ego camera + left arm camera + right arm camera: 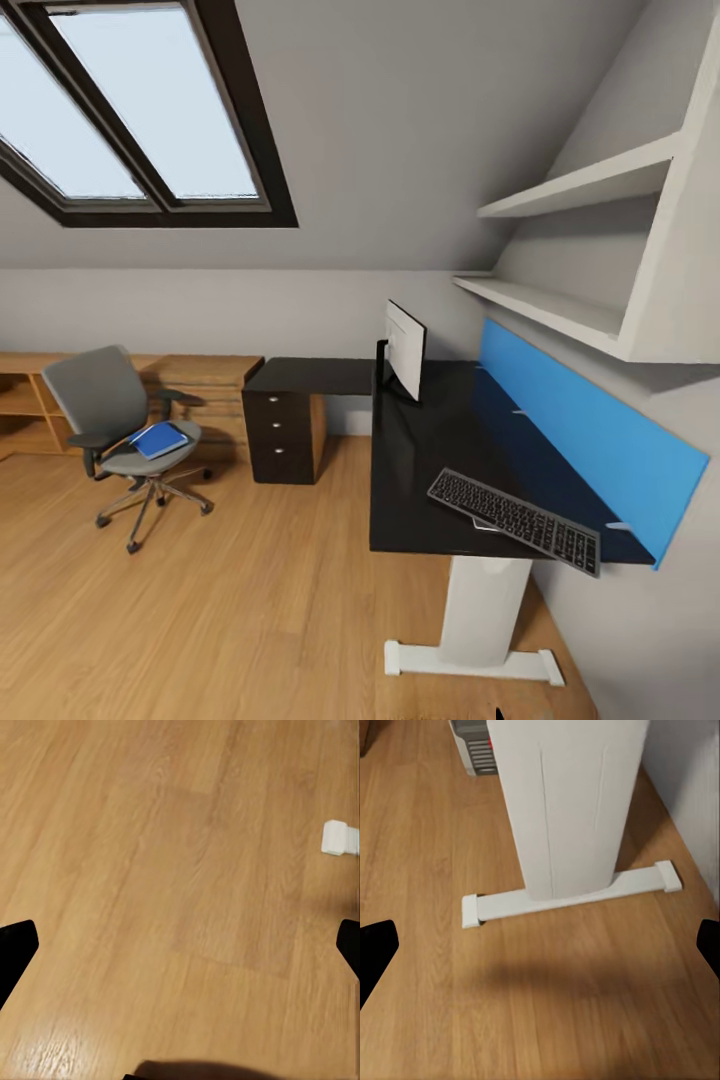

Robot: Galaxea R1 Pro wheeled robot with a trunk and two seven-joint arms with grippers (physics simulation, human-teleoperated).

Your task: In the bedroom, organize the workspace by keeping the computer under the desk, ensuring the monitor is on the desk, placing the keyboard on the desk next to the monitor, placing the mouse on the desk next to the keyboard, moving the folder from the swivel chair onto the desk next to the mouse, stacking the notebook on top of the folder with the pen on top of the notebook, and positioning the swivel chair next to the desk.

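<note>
Both hands point floorward (180, 870), fingers spread.

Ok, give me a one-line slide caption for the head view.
Attic bedroom: blue folder on the swivel chair, monitor and keyboard on the black desk.

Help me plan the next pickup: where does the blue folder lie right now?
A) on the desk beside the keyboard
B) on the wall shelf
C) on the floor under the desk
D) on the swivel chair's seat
D: in the head view the folder lies flat on the seat of the swivel chair, apart from the desk.
</note>
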